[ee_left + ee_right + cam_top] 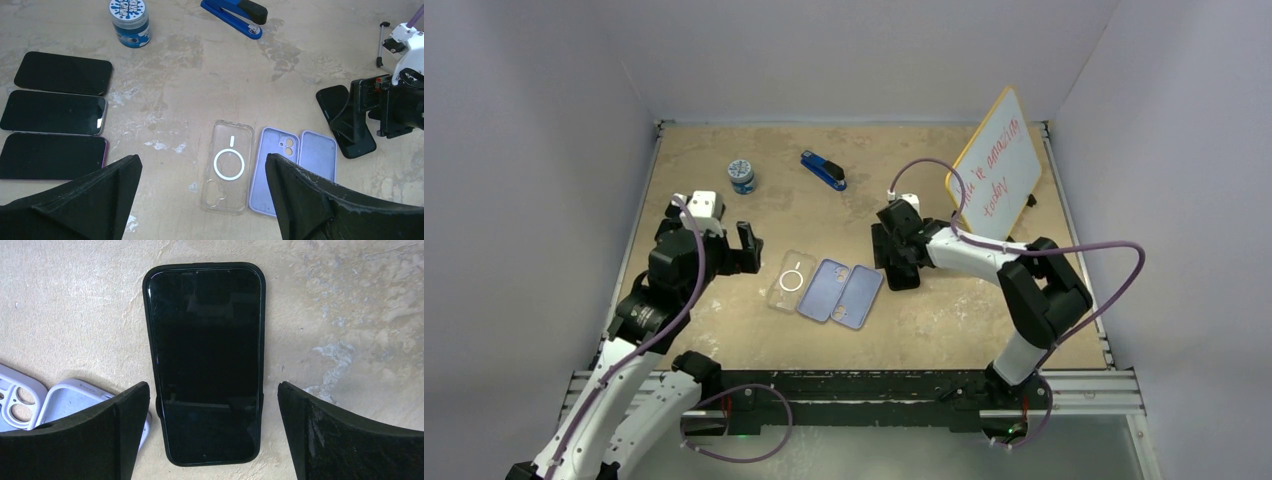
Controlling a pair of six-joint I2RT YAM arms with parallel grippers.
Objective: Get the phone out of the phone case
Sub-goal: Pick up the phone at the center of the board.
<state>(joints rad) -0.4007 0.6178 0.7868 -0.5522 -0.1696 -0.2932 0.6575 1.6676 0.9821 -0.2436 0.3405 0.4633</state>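
R wrist cam: right gripper (212, 400) spread wide above black-cased phone (205, 340); top cam mostly hides it. Left gripper (202, 162) spread too.

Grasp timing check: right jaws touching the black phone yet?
Not yet. In the right wrist view the right gripper straddles the phone, jaws open; table shows between each finger and the phone.

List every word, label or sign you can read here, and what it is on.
Whiteboard: red handwriting, too small and slanted to read.
Jar lid: blue lettering, too blurred to read.
Clear case: no words; a white ring with a short bar.
Nothing can be quoted.
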